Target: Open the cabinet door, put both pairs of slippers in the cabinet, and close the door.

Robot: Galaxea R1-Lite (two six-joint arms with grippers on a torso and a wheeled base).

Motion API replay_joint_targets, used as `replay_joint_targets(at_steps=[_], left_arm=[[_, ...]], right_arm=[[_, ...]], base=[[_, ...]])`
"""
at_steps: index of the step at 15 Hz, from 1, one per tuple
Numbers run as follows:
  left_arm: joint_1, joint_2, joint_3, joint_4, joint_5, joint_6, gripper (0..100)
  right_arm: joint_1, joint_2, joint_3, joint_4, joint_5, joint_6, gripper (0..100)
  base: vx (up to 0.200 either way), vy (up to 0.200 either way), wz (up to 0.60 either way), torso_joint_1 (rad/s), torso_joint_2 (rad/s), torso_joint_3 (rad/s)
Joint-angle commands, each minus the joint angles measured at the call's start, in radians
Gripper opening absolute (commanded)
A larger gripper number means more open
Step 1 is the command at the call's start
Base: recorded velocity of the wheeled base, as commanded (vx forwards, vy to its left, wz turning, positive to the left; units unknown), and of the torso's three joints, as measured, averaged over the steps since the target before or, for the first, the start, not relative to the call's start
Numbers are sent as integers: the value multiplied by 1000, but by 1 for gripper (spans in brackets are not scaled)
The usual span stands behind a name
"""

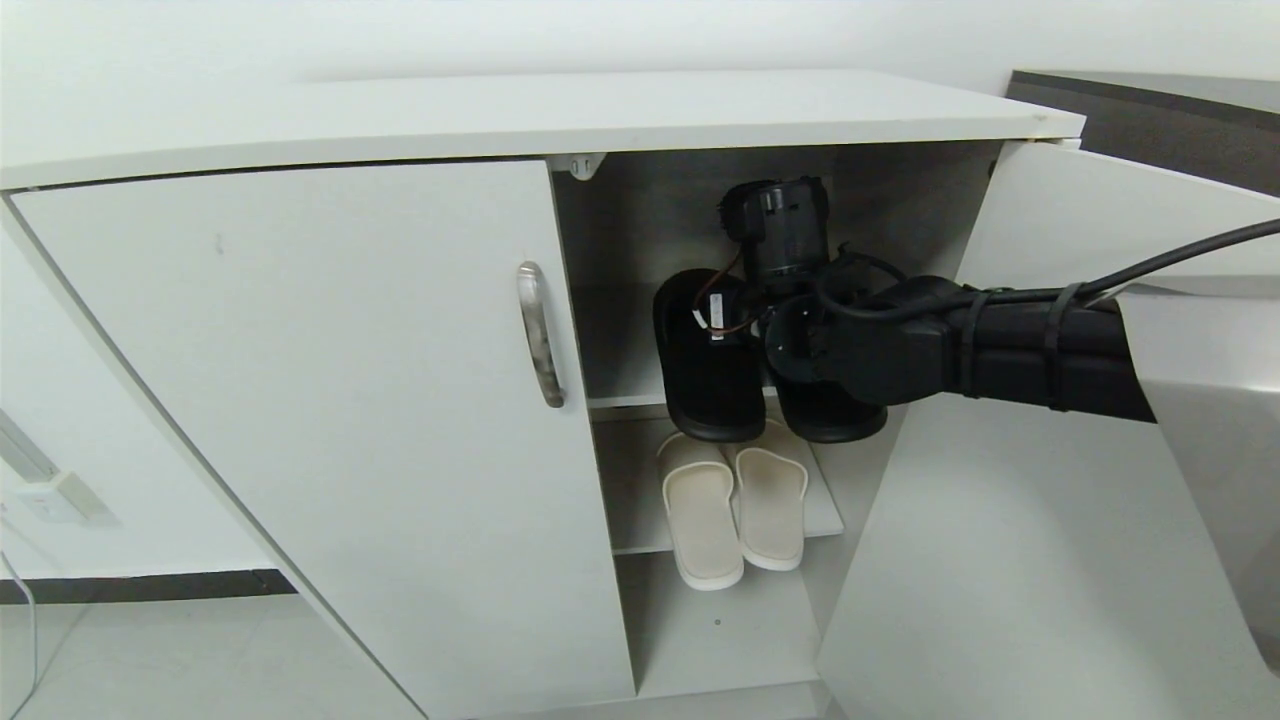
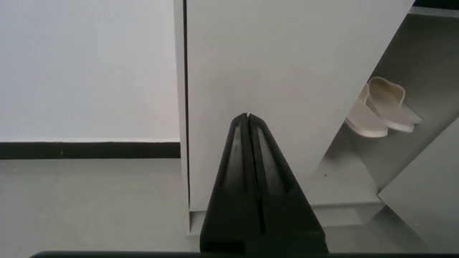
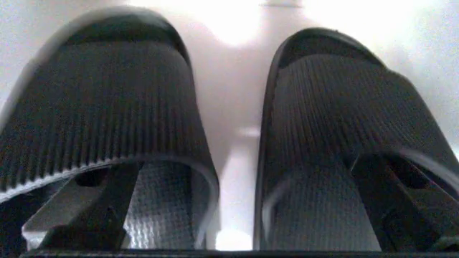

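R gripper grips the black ribbed rubber slippers, a finger under each strap. Pair's long axis runs 12–6, over white cabinet's upper shelf. L gripper closed, empty.

No legible text, number, brand or sign found in any view. One small white tag, hanging in front of the black slippers, carries dark marks too small to read.
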Motion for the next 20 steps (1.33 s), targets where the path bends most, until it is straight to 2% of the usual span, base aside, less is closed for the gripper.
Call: replay_joint_targets(at_steps=[1, 9, 10, 20], left_arm=[[0, 1, 0, 0, 0, -1, 0], [0, 1, 0, 0, 2, -1, 0], [0, 0, 0, 0, 2, -1, 0], [0, 0, 0, 0, 3, -4, 0]], right_arm=[[-4, 1, 0, 0, 1, -2, 0], [-4, 18, 0, 3, 2, -5, 0], [-4, 19, 0, 3, 2, -5, 100], [15, -11, 0, 43, -7, -2, 100]], base=[[0, 0, 0, 0, 0, 0], [0, 0, 0, 0, 0, 0], [0, 0, 0, 0, 0, 0], [0, 0, 0, 0, 0, 0]])
